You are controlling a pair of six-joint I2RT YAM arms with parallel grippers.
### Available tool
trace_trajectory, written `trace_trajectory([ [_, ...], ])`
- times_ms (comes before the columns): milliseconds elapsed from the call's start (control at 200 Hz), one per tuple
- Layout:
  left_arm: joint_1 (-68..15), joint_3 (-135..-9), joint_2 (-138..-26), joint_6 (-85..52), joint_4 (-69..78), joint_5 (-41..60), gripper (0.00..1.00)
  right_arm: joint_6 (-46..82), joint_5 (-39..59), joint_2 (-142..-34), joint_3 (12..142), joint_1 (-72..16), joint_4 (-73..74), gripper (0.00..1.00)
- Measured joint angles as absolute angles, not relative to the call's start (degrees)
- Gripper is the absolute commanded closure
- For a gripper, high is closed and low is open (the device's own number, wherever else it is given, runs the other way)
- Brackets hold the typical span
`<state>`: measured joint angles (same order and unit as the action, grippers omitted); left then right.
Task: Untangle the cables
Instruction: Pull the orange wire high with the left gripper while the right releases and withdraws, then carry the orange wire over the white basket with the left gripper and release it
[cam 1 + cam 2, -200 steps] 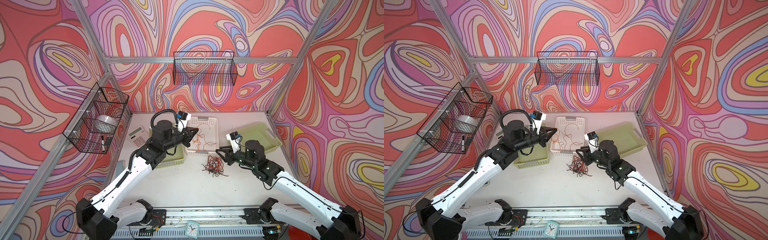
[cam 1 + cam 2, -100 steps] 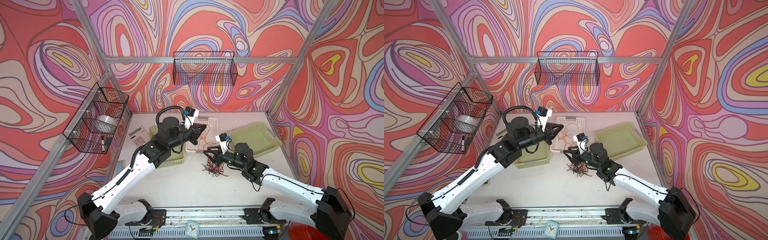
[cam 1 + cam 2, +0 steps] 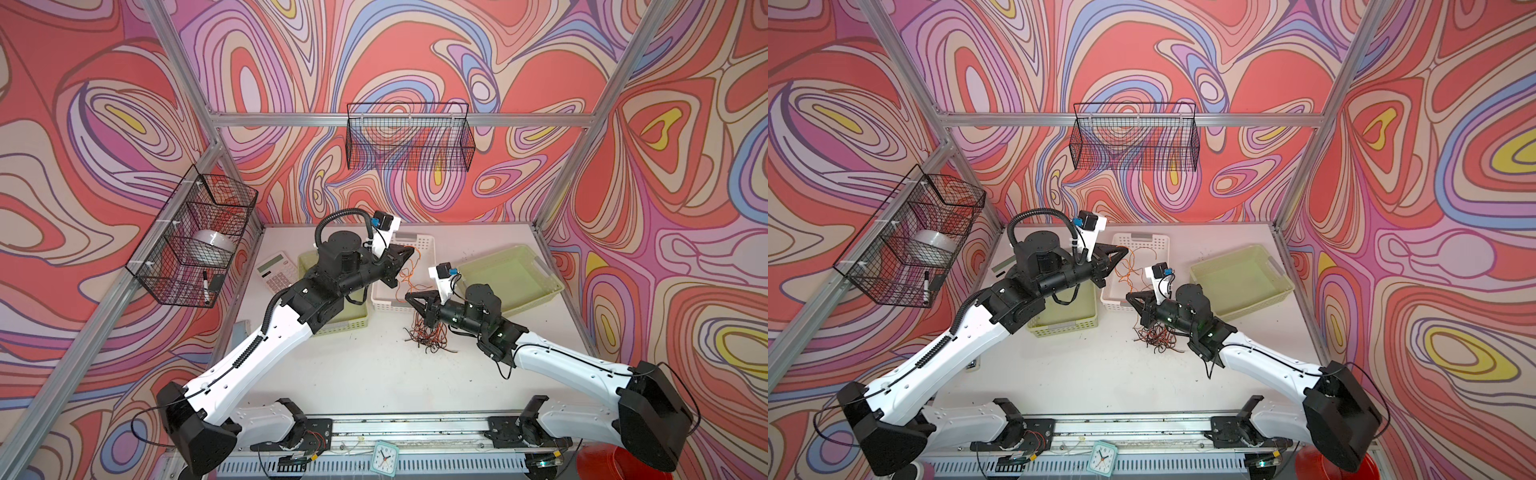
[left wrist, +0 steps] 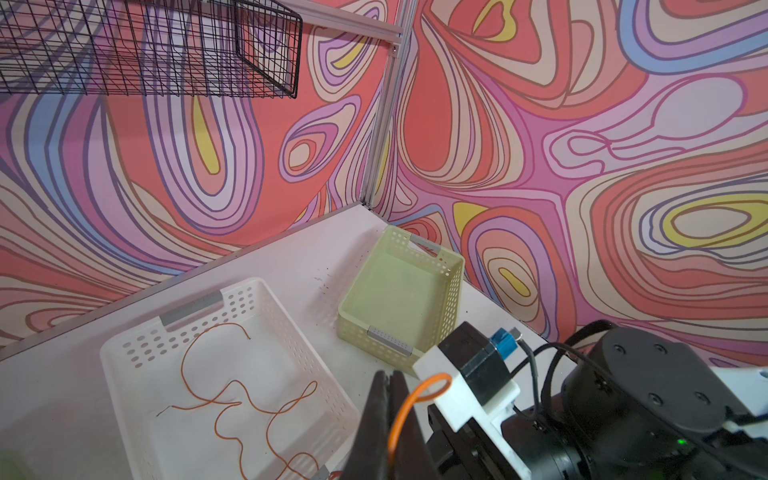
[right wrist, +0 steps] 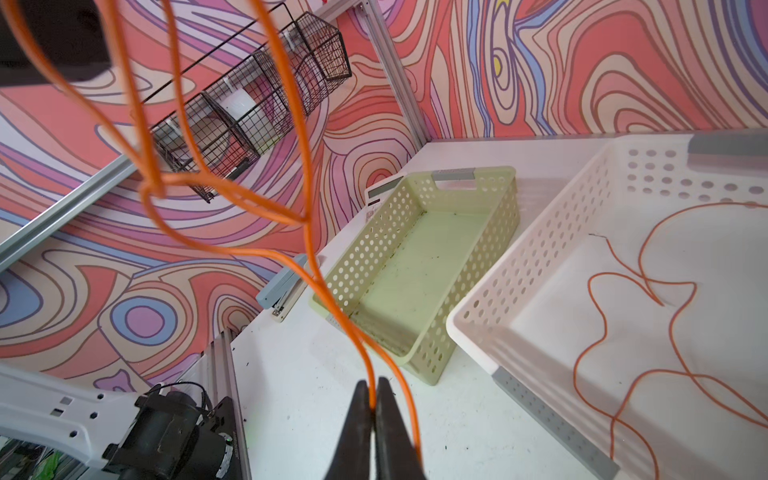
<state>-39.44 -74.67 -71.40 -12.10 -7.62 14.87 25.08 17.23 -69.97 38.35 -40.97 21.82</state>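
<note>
My left gripper [image 3: 410, 249] [image 3: 1124, 249] hangs over the white basket [image 3: 424, 240], shut on an orange cable [image 4: 432, 384] that loops beside its fingertips [image 4: 384, 386]. The strand [image 3: 405, 276] drops in loose loops to my right gripper [image 3: 410, 297] [image 3: 1129, 297], which is shut on a lower part [image 5: 307, 266] of the same cable, well above the table. A tangle of red-brown, black and orange cables [image 3: 428, 336] [image 3: 1156, 334] lies under the right wrist. Another orange cable [image 4: 232, 399] [image 5: 623, 311] lies loose inside the white basket [image 4: 124, 353] [image 5: 519, 249].
One green basket [image 3: 345, 322] sits under the left arm, another [image 3: 511, 274] at the back right. A calculator [image 3: 276, 270] lies at the back left and a stapler [image 5: 286, 286] by the left edge. A small clock [image 3: 384, 457] stands at the front rail. Wire baskets [image 3: 409, 137] hang on the walls.
My right gripper moved left to the hanging orange cable and shut on it. My left gripper carried the cable a little right and up.
</note>
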Motion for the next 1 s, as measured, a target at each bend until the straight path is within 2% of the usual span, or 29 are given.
trace_trajectory([
  [396, -38.0, -85.9, -74.6, -6.3, -11.0, 13.0, 1.0, 29.9, 8.7, -69.4, 25.9, -41.0, 13.1, 1.0],
  [681, -32.9, -93.4, -79.1, -4.9, -13.9, 13.5, 1.0, 33.3, 3.8, -67.1, 25.1, -41.0, 7.6, 1.0],
  [1001, -30.7, -102.0, -86.3, -4.6, -17.7, 16.7, 1.0, 34.2, 2.0, -65.5, 24.7, -41.0, 5.7, 1.0],
])
